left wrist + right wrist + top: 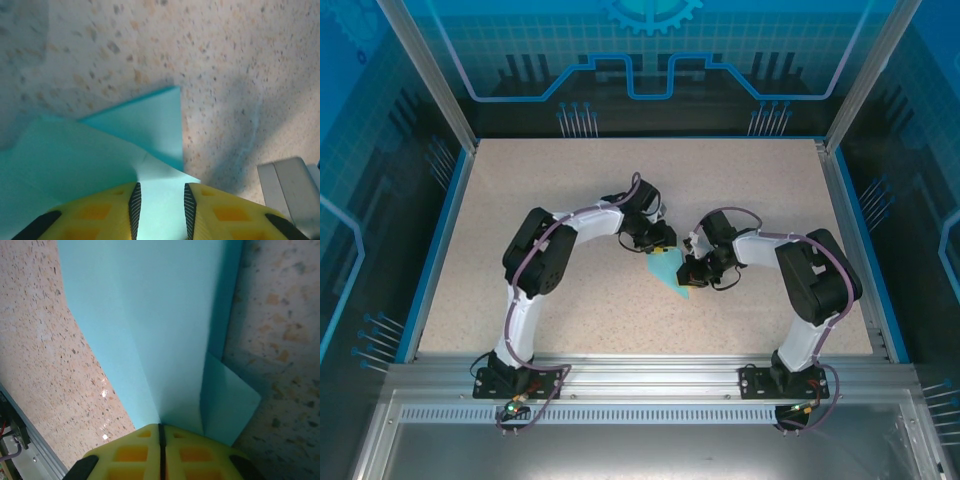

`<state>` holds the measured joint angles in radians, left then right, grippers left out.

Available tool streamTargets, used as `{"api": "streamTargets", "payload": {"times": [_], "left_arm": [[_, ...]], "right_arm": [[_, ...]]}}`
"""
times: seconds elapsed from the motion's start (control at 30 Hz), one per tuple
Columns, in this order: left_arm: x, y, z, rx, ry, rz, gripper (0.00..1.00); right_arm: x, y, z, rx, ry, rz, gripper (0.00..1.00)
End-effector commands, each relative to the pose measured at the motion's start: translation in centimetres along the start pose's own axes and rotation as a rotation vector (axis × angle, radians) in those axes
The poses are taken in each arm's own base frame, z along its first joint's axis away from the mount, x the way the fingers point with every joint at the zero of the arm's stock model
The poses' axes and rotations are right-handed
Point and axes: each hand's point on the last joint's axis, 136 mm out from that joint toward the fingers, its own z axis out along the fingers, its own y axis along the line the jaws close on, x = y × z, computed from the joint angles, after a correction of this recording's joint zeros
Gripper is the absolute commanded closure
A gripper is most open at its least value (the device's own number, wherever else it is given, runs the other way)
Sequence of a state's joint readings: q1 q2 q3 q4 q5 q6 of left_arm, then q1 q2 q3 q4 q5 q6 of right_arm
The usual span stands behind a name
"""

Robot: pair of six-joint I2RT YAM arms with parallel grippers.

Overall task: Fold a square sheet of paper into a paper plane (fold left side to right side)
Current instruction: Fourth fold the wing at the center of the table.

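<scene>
Right gripper (161, 428): the jaws were pressed together with no gap. The light-blue sheet of paper (150, 315) ran out from the seam between them, so it was clamped at that edge. A crease ran from the fingertips away across the sheet, and a smaller folded flap lay just to its right.

Left gripper (161, 202): the jaws stood partly apart, with the paper (75, 155) visible in the gap between the yellow fingers (122, 210). Contact with the sheet could not be determined. Overlapping folded layers extended ahead of it.

In the top view, the left gripper (658, 240) sat at the far-left edge of the sheet (670, 272) and the right gripper (691, 270) at its right edge. The sheet lay mid-table on the speckled table (570, 190), folded to a wedge with its point toward the near edge.
</scene>
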<state>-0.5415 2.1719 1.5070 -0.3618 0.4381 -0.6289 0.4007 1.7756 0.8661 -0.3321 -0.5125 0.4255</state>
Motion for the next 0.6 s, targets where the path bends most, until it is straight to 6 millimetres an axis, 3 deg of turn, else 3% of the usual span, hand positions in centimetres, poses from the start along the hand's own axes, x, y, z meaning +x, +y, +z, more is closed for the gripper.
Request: {"api": "streamTargets", "payload": {"times": [0.0,0.1,0.27,0.4,0.57], "left_arm": [[-0.4,3.2,0.7,-0.084,0.011,-0.072,0.67],[-0.4,5.0,0.7,-0.127,0.006,-0.097,0.67],[-0.1,5.7,1.2,-0.118,0.024,-0.108,0.68],[0.2,5.4,1.5,-0.09,0.031,-0.11,0.68],[0.5,5.4,1.6,-0.087,0.035,-0.101,0.68]], "right_arm": [[4.0,-4.0,0.6,0.174,0.121,0.07,0.93],[4.8,-4.1,0.3,0.177,0.137,0.07,0.94],[5.7,-3.1,-0.6,0.147,0.146,0.053,0.95],[3.6,-0.2,-2.3,0.071,0.056,0.049,0.95],[-0.7,3.6,-3.8,-0.04,-0.097,0.097,0.95]]}}
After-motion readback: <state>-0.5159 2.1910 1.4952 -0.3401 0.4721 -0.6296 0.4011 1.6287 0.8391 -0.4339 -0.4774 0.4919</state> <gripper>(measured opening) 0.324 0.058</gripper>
